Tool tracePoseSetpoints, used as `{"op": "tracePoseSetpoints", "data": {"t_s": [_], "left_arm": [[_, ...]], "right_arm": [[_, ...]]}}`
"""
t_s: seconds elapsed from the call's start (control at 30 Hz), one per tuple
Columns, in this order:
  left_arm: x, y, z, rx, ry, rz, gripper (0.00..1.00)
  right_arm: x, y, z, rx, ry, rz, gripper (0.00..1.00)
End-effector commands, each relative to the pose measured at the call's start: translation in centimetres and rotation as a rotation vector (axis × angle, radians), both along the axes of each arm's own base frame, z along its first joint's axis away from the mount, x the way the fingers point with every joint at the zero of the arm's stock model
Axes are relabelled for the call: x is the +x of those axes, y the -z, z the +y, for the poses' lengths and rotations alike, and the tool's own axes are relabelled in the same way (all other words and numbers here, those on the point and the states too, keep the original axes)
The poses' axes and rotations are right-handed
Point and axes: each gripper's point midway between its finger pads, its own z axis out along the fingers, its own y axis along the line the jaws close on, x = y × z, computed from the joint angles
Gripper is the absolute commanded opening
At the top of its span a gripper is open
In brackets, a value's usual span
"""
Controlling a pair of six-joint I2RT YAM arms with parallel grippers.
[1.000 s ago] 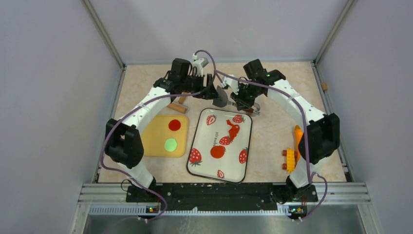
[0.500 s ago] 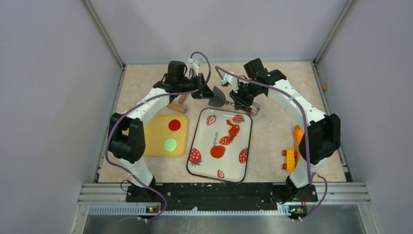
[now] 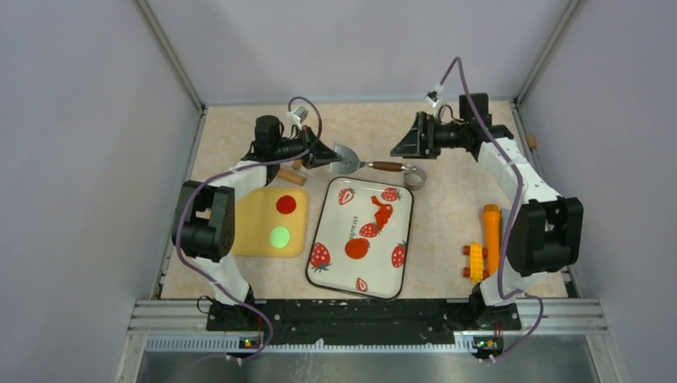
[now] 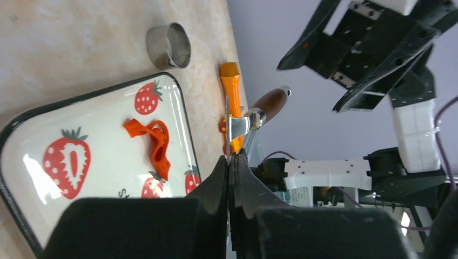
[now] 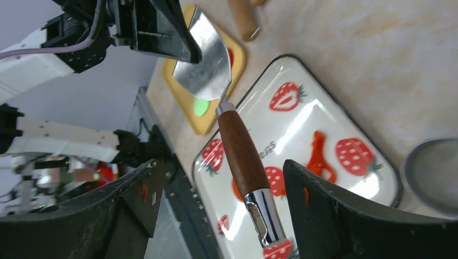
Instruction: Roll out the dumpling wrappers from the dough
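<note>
Risk: pinching spatula (image 3: 363,163) by blade (image 3: 345,157) alone in clamped left gripper (image 3: 326,153), right gripper (image 3: 399,148) spread off handle (image 3: 387,166); likely pivoting, dropping onto tray (image 3: 379,271).

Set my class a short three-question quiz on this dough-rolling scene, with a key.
1. True or false: the left claw is shut on the blade of the spatula.
2. Where does the green dot lie? A in the ring cutter; B on the yellow board; C in a claw.
3. Fill in: the ragged dough scrap lies on the ___-printed tray.
Key: 1 true; 2 B; 3 strawberry.
</note>
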Motion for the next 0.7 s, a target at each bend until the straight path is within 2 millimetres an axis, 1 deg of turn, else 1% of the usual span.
{"op": "tracePoseSetpoints", "data": {"t_s": [0.0,0.17,0.27,0.37,0.47,0.5,0.67], "left_arm": [[-0.4,-3.2,-0.6,-0.093,0.04,-0.069,0.0],[0.0,-3.0,-0.8,-0.105,0.034,-0.058,0.0],[0.6,-2.7,-0.7,-0.091,0.008,-0.051,0.0],[1.2,-2.1,-0.7,-0.087,-0.015,-0.032,0.0],[1.7,-1.3,-0.7,-0.074,-0.023,-0.024,0.0],[1.9,-1.2,-0.7,-0.073,-0.025,-0.022,0.0],[2.3,-0.8,-0.7,-0.075,-0.039,-0.002,0.0]], "right_arm": [[-2.0,-1.0,2.4,0.183,-0.071,0.163,0.8],[-1.8,0.0,2.6,0.184,-0.068,0.187,0.76],[-1.7,-0.2,2.9,0.203,-0.086,0.198,0.73],[-1.8,-0.4,3.2,0.224,-0.113,0.205,0.68],[-2.0,-0.5,3.7,0.231,-0.129,0.208,0.6],[-2.0,-0.6,3.8,0.231,-0.134,0.209,0.58],[-2.2,-0.6,4.5,0.225,-0.142,0.211,0.55]]}}
